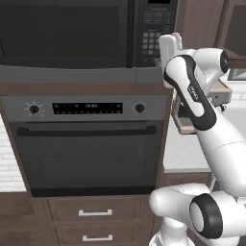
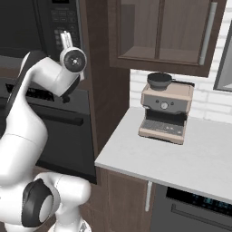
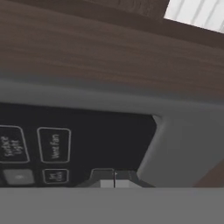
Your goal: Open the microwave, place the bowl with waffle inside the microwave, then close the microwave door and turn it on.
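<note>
While the arm reached up to the keypad panel (image 1: 156, 31), the tool (image 3: 114, 178) sat right against the panel's lower right corner; its two finger tips showed pressed together, no gap between them. The microwave (image 1: 86, 38) was a built-in dark grey/black unit w/ a wide, flat dark-glass microwave door (image 1: 65, 33), which lay flush and closed, left of the keypad. In the hand view the panel was glossy black w/ thin-outlined rectangular buttons (image 3: 54, 145), framed by a smooth grey bezel, w/ dark wood-grain cabinet beside it. Below the microwave sat a black oven (image 1: 86, 144) w/ round knobs, a display strip and a long bar handle; wood drawers w/ metal pulls lay beneath. To the right, a pale matte tabletop (image 2: 181, 158) carried a boxy tan coffee machine (image 2: 165, 113) w/ a small dark cup (image 2: 159, 79) on top.
</note>
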